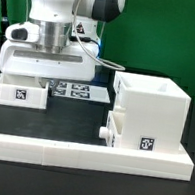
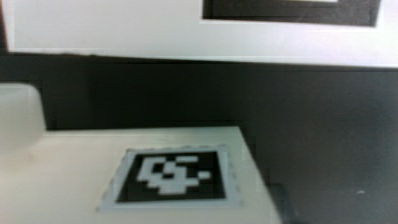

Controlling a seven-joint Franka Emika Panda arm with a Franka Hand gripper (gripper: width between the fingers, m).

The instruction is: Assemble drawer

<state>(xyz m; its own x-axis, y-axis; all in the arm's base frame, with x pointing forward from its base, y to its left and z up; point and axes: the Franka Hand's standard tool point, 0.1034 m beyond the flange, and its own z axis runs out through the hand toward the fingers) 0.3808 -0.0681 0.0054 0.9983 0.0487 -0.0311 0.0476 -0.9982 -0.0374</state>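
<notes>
tool (image 1: 41, 69) fingertips hidden behind tray (image 1: 23, 92), wrist view blurred

Robotics lab bench, green backdrop curtain (image 1: 165, 35), black tabletop (image 1: 41, 123), marker board (image 1: 72, 88), white border wall (image 1: 77, 155)

The arm (image 1: 69, 5) is glossy white, built of rounded, bulging casings with a dark grey band at the joint over the housing (image 1: 148, 118). Beneath them sits a ribbed silvery-grey cylinder, then a pale flat block, the hand (image 1: 47, 66), lying to the exterior view's left of the housing. A thin light cable (image 1: 100, 53) loops off the cylinder toward the housing. A dark patch marks the white casing above.
</notes>
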